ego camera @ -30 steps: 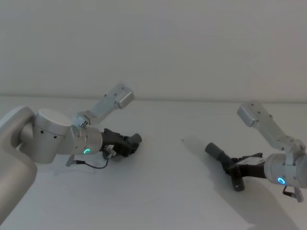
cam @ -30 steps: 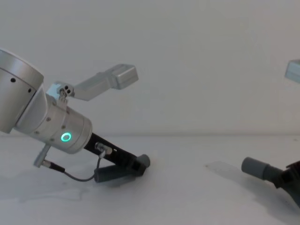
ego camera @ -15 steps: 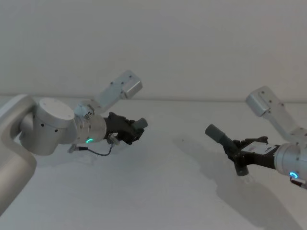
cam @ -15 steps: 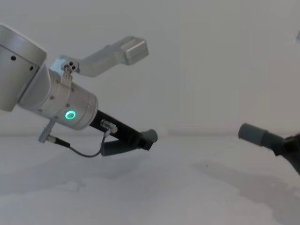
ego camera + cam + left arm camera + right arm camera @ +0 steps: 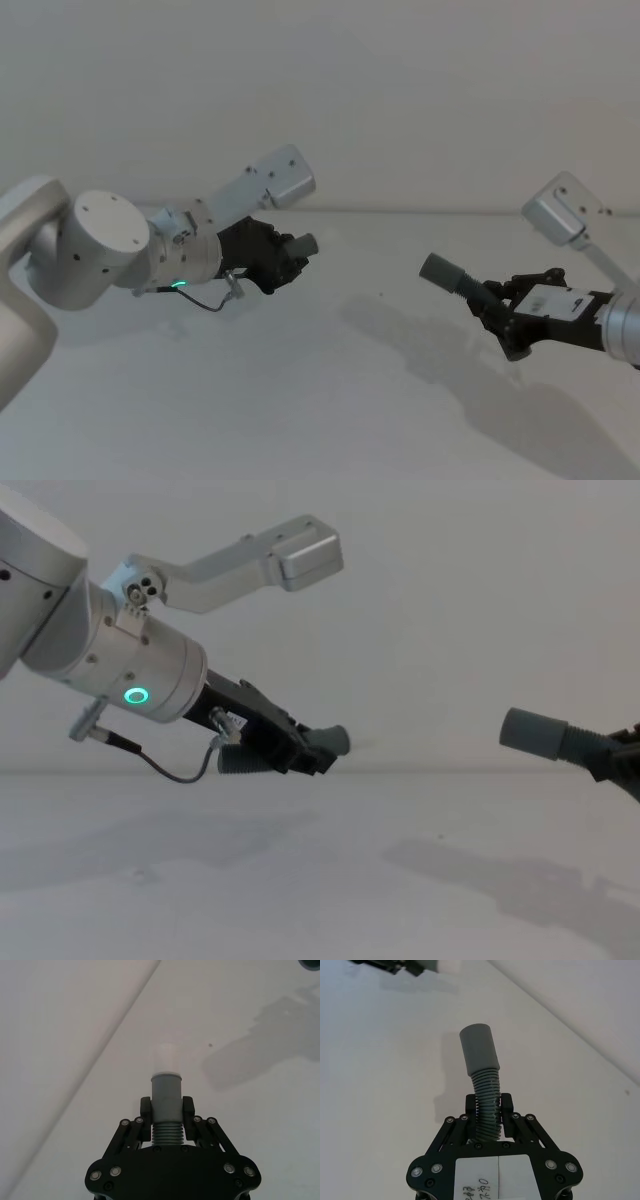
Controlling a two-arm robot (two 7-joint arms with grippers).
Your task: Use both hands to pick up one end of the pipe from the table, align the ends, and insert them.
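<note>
Both pipe pieces hang in the air above the white table (image 5: 330, 410). My left gripper (image 5: 283, 262) is shut on the smooth grey cuff of the shorter piece (image 5: 165, 1132), just where the ribs begin. A whitish spigot (image 5: 165, 1057) sticks out of that cuff. My right gripper (image 5: 497, 306) is shut on the ribbed hose (image 5: 486, 1095) of the other piece, whose grey cuff (image 5: 479, 1050) points toward the left arm. In the chest view the left cuff (image 5: 335, 740) and the right cuff (image 5: 528, 731) face each other across a wide gap, at about the same height.
The table (image 5: 320, 880) carries only the arms' shadows. A plain wall stands behind it. A grey link of the left arm (image 5: 290, 552) juts out above the left gripper, and a link of the right arm (image 5: 565, 212) shows at the right.
Both grippers have risen from the table with their pipe pieces. The two cuffs have swung up to face each other.
</note>
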